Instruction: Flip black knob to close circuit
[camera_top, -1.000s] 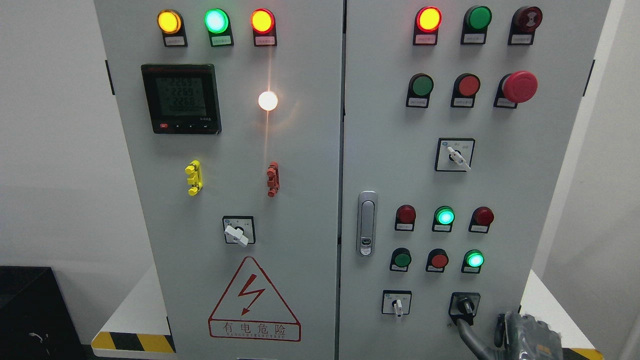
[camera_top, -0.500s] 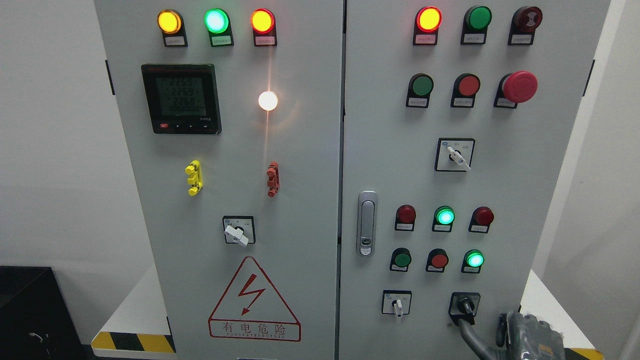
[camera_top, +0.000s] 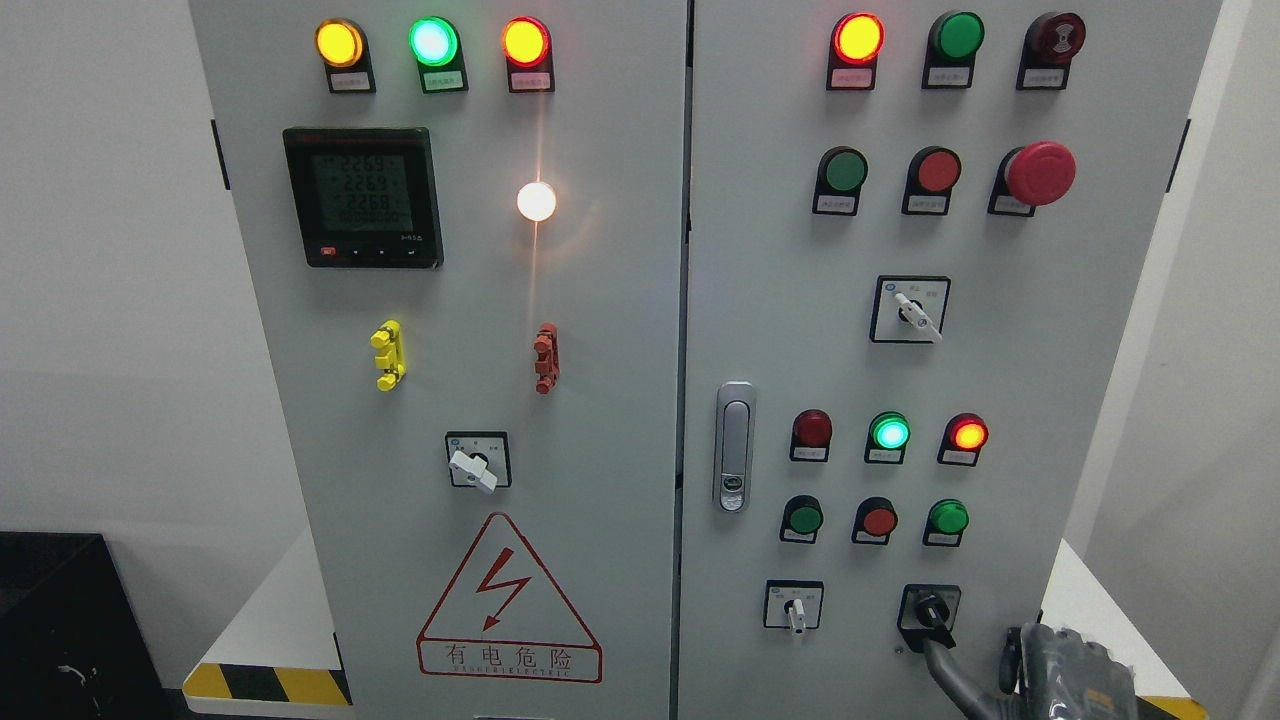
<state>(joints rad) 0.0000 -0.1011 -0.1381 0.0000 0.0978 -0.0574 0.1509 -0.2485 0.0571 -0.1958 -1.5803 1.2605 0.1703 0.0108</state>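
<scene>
Right hand (camera_top: 1060, 670): one finger (camera_top: 950, 668) at black knob (camera_top: 930, 608), grasp indeterminate | red lamp (camera_top: 967, 435) lit | left arm unseen.

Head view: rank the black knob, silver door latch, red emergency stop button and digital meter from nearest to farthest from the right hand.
From the right hand, lower right corner:
1. Black knob, just upper left of it.
2. Silver door latch, mid panel seam.
3. Red emergency stop button, upper right.
4. Digital meter, upper left door.
</scene>
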